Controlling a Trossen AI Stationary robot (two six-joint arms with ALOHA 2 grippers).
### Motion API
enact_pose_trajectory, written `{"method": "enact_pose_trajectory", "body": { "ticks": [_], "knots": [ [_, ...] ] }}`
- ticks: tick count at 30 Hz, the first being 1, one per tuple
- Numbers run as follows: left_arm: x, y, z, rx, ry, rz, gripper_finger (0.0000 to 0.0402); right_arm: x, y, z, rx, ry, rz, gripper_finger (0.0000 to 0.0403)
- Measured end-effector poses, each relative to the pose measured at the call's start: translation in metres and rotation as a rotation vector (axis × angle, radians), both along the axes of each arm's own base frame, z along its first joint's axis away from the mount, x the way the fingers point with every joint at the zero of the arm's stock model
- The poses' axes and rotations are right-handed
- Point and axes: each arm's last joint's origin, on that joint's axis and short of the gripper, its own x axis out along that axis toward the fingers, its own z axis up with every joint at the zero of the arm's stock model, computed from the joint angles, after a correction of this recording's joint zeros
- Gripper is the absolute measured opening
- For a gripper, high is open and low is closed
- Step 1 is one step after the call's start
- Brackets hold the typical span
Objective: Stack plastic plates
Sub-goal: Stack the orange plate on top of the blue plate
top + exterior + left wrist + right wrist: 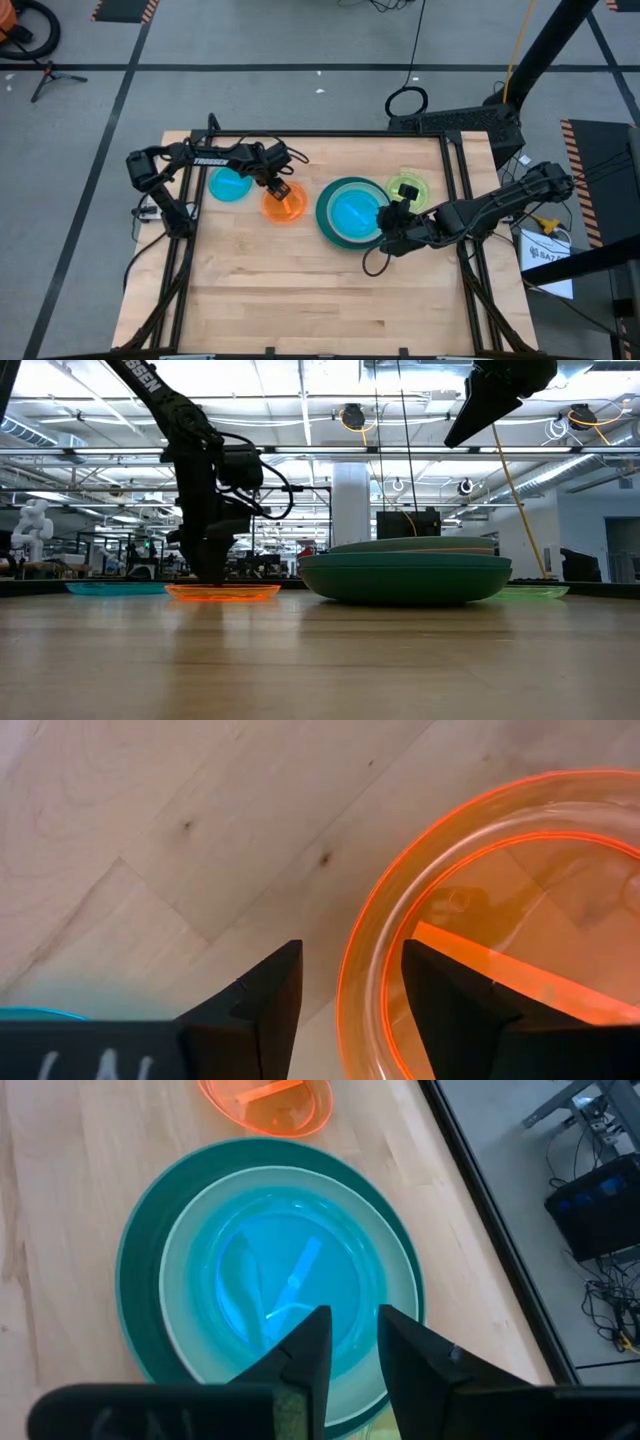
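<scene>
I see left hand [345, 1005] spread astride orange plate [284, 205] rim | right hand [352, 1342] empty, fingers apart, above plate stack [352, 212] | bench [300, 290]

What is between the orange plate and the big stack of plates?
Only bare table. In the high view, a strip of wood separates the orange plate from the stack; the low view shows the same gap.

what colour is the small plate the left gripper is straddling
Translucent orange plate, its rim between the left gripper's open fingers; clearest in the left wrist view.
</scene>
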Motion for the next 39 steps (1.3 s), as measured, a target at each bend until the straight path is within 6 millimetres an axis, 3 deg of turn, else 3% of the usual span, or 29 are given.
{"method": "enact_pose_trajectory", "body": {
  "ticks": [39],
  "knots": [
    [0.0002, 0.0012, 0.0002, 0.035, 0.010, 0.007, 0.0179, 0.0000, 0.0000, 0.0000, 0.000, 0.000, 0.000, 0.0077]
  ]
}}
